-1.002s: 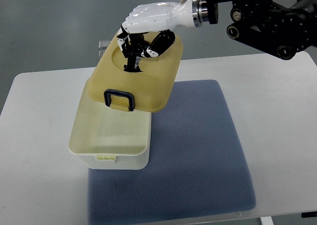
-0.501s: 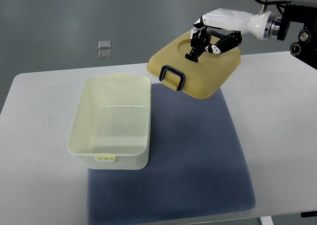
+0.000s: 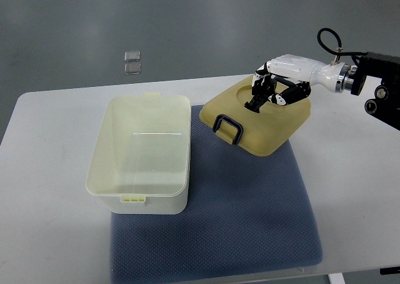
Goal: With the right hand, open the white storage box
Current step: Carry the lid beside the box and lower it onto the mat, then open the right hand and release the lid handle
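Note:
The white storage box [image 3: 140,196] stands open on the left part of the blue-grey mat [image 3: 250,209], its inside bare. Its cream lid [image 3: 275,124], with a black handle [image 3: 228,128] on the near edge, is held tilted above the mat's upper right, to the right of the box. My right hand [image 3: 265,96] reaches in from the right edge and has its fingers curled into the round recess on top of the lid, gripping it. The left arm is out of the picture.
The white table [image 3: 356,165] carries the mat and box. Two small clear squares [image 3: 132,61] lie on the grey floor beyond the table's far edge. The dark right forearm [image 3: 378,87] hangs over the table's upper right corner.
The lid has come off the box and travelled right with my right hand, then lowered toward the mat's upper right. The box has stayed where it was, now uncovered.

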Robot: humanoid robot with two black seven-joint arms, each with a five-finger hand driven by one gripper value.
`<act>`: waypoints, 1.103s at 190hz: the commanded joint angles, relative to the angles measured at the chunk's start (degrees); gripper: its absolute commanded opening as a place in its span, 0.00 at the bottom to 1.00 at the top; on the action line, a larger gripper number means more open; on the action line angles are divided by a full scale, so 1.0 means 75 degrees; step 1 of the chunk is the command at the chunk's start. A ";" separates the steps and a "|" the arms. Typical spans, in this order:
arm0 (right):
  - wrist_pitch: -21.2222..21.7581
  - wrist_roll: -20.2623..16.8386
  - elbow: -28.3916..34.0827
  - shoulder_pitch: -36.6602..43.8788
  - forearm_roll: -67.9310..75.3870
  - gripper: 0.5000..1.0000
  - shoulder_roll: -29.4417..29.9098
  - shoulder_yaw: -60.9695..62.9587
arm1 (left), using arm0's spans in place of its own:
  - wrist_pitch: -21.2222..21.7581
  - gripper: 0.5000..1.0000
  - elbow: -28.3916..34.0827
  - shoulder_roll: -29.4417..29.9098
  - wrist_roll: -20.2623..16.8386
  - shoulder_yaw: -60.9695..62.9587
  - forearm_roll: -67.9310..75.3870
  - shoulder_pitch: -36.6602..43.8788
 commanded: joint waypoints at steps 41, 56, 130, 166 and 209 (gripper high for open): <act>0.0010 0.0000 0.0035 -0.0330 -0.0061 0.00 0.0184 -0.0013 | 0.0000 1.00 0.0000 0.0000 0.0000 0.0000 0.0000 0.0000; 0.0010 0.0000 0.0047 -0.0377 -0.0049 0.00 0.0208 -0.0013 | 0.0000 1.00 0.0000 0.0000 0.0000 0.0000 0.0000 0.0000; -0.0060 0.0000 0.0082 -0.0506 0.0033 0.39 0.0337 0.0034 | 0.0000 1.00 0.0000 0.0000 0.0000 0.0000 0.0000 0.0000; -0.0048 0.0000 0.0082 -0.0565 0.0044 0.50 0.0360 0.0104 | 0.0000 1.00 0.0000 0.0000 0.0000 0.0000 0.0000 0.0000; -0.0048 0.0000 0.0082 -0.0576 0.0138 0.59 0.0349 0.0127 | 0.0000 1.00 0.0000 0.0000 0.0000 0.0000 0.0000 0.0000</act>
